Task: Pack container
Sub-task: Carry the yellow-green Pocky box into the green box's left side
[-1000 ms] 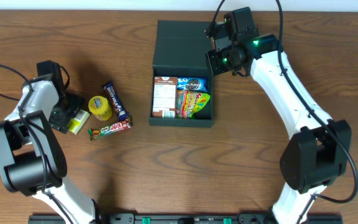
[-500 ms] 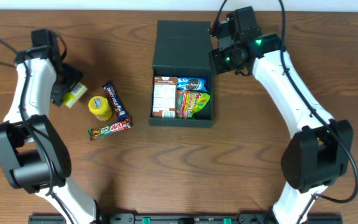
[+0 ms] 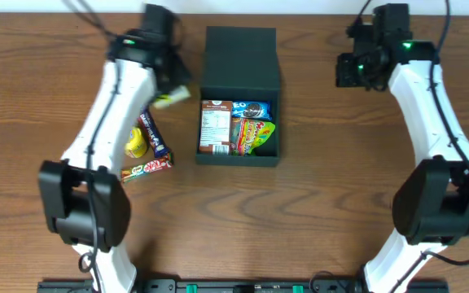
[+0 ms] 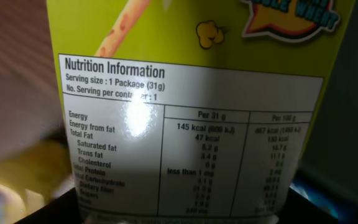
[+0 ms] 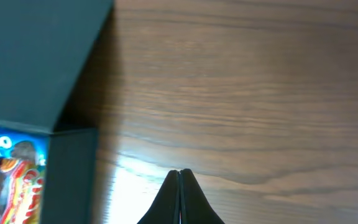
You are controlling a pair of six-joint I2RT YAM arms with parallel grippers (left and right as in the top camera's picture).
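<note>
**A:** Where is the container?

**B:** The container (image 3: 238, 155) sits mid-surface (image 3: 316, 212), where it was a second ago. Its lid (image 3: 241, 57) lies open flat behind it. Inside are a brown packet (image 3: 215, 126), a blue biscuit pack (image 3: 252, 109) and a green-and-red sweets bag (image 3: 255, 135), none of them moved.

**A:** What has changed on the left?

**B:** A second ago the left arm was far out to the container's left, low among the loose snacks. Now the left fingers (image 3: 169, 85) are just off the container's left side, near the lid's hinge. They grip a yellow-green packet (image 3: 173, 98) clear of the wood. In the left wrist view, its nutrition panel fills almost half the picture.

**A:** And the right?

**B:** It was at the lid's right edge before. Now the right fingers (image 5: 180, 186) are well to the container's right, pressed together on nothing, over bare wood.

**A:** What still lies loose?

**B:** Left of the container there are a yellow round snack (image 3: 135, 143), a dark blue bar (image 3: 155, 134) and a red-and-green bar (image 3: 146, 168), all unmoved. The left arm now passes over the yellow one.
</note>
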